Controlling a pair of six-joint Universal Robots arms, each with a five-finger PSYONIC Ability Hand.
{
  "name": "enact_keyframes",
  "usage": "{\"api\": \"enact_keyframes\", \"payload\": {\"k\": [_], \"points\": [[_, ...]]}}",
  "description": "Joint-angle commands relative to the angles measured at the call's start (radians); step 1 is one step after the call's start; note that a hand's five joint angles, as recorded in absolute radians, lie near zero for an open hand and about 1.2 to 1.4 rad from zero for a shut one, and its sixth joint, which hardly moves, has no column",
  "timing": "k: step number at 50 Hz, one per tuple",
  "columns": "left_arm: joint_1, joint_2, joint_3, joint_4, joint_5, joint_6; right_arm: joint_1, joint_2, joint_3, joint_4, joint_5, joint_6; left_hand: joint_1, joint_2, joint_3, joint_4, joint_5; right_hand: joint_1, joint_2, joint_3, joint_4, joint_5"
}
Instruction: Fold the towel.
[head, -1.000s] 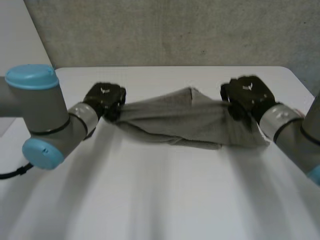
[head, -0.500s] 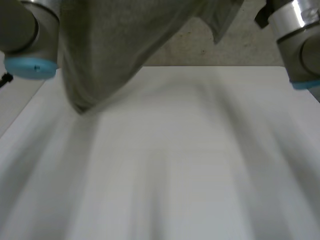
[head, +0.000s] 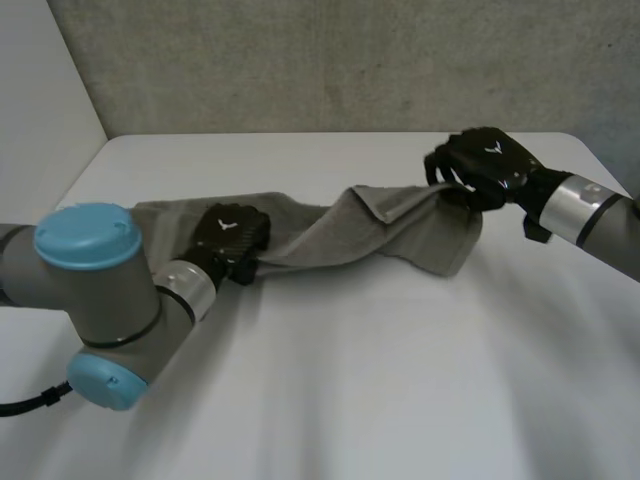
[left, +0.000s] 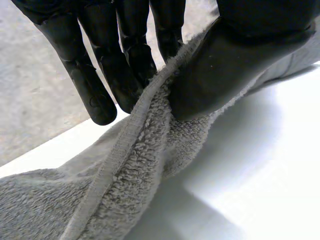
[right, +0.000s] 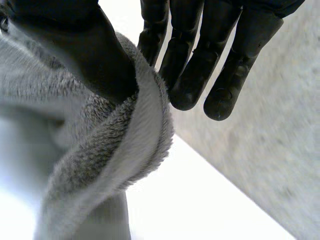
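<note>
Nearest the camera, the left arm (head: 95, 290) reaches in low over the white worktop (head: 380, 380). The left hand (head: 232, 238) sits on the towel (head: 340, 235) close to that cloth's left end, and a short flap lies flat on the worktop at the hand's outer side. In the left wrist view the thumb (left: 235, 65) presses the towel's hemmed edge against the fingers (left: 125, 75), so the hand is pinching the cloth and is not spread over it.

The towel is grey terry. It runs across the middle of the worktop as a loose, twisted band between the two hands, bunched there but lying fairly flat behind and beside the left hand.

Farther off, the right hand (head: 485, 170) holds the towel's other end, lifted a little clear of the worktop, with a corner hanging down just beside it. The right wrist view shows its thumb clamping a rolled edge of cloth against the fingers. The cloth is too rolled there to tell whether this grip is on a true corner or partway along the edge.

Behind the worktop stands a rough grey wall (head: 350, 60).

Assessment: no fold is made yet, and the step in hand appears to be laying the towel out. The next move calls for both pinches to hold while the hands draw apart and lower, taking out the twist so the cloth lies flat before an edge is carried over.
</note>
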Motion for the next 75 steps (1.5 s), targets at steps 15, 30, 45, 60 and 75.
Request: {"api": "enact_keyframes", "payload": {"k": [15, 30, 45, 60, 75], "points": [[-0.16, -0.005, 0.011, 0.001, -0.01, -0.015, 0.001, -0.118, 0.233, 0.048, 0.556, -0.448, 0.14, 0.071, 0.065, 0.038, 0.079, -0.345, -0.339, -0.338, -0.34, -0.358], [-0.177, -0.013, 0.004, -0.009, -0.009, -0.012, 0.011, -0.224, 0.367, 0.013, 0.535, -0.407, -0.57, -0.639, -0.645, -0.672, -0.631, -1.073, -1.067, -1.066, -1.069, -1.086], [-0.131, 0.066, 0.004, -0.032, -0.009, -0.013, 0.157, -0.192, 0.365, -0.009, 0.472, 0.072, -0.728, -0.798, -0.803, -0.831, -0.79, -1.014, -1.008, -1.007, -1.009, -1.026], [0.09, 0.061, 0.005, -0.103, 0.006, -0.004, 0.225, 0.028, 0.302, -0.075, 0.613, -0.169, -0.761, -0.83, -0.836, -0.863, -0.822, -0.576, -0.57, -0.569, -0.572, -0.589], [0.159, 0.112, -0.14, -0.17, 0.074, -0.004, 0.215, 0.02, 0.317, -0.139, 0.639, -0.215, -0.758, -0.827, -0.833, -0.86, -0.819, -0.215, -0.209, -0.208, -0.21, -0.228]]}}
